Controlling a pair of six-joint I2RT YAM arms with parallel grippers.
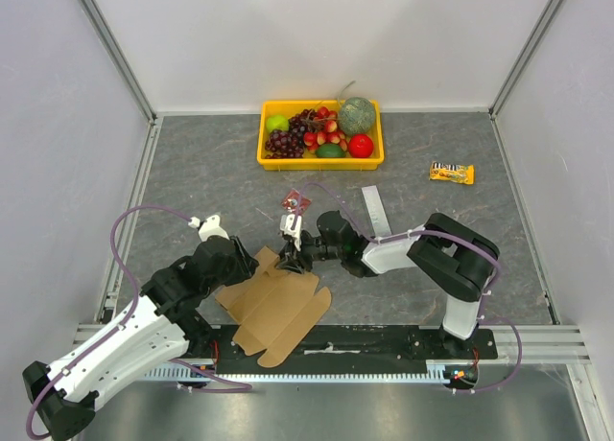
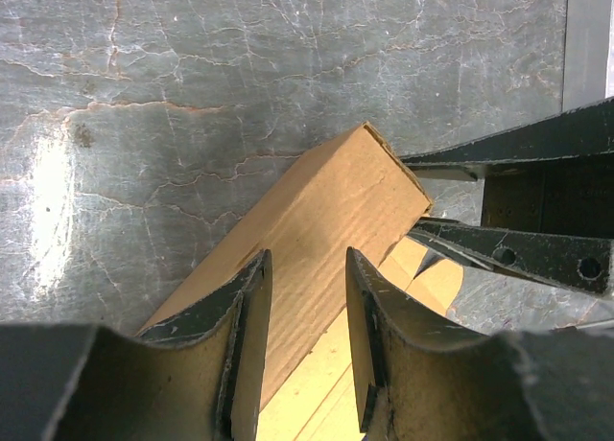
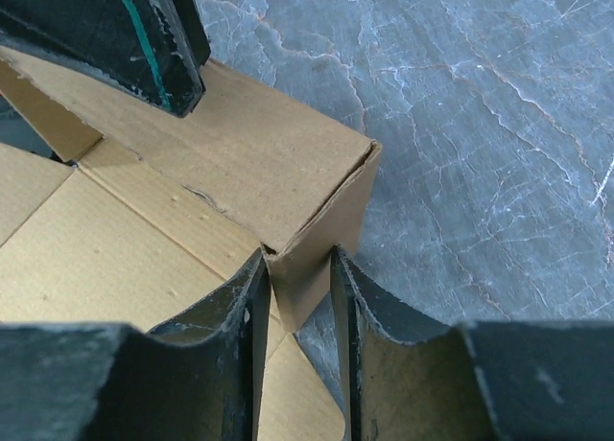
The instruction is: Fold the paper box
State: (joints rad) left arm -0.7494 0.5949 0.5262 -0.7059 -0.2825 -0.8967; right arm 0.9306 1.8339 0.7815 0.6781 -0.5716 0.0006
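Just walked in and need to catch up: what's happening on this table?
Two robot arms are folding a plain brown cardboard box sheet. One long panel stands raised: the left gripper has its fingers either side of it, and the right gripper brackets its end corner. Whether either is clamped tight isn't clear. The rest of the sheet lies flat.

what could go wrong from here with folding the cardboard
1. The right gripper has only the corner of the raised flap of the cardboard box between its fingers. It might slip off, and the flap could spring back flat.
2. The left gripper straddles the same raised panel very close to the right one, so the two could bump.
3. The rest of the sheet lies loose, so a pull may drag it instead of creasing it.
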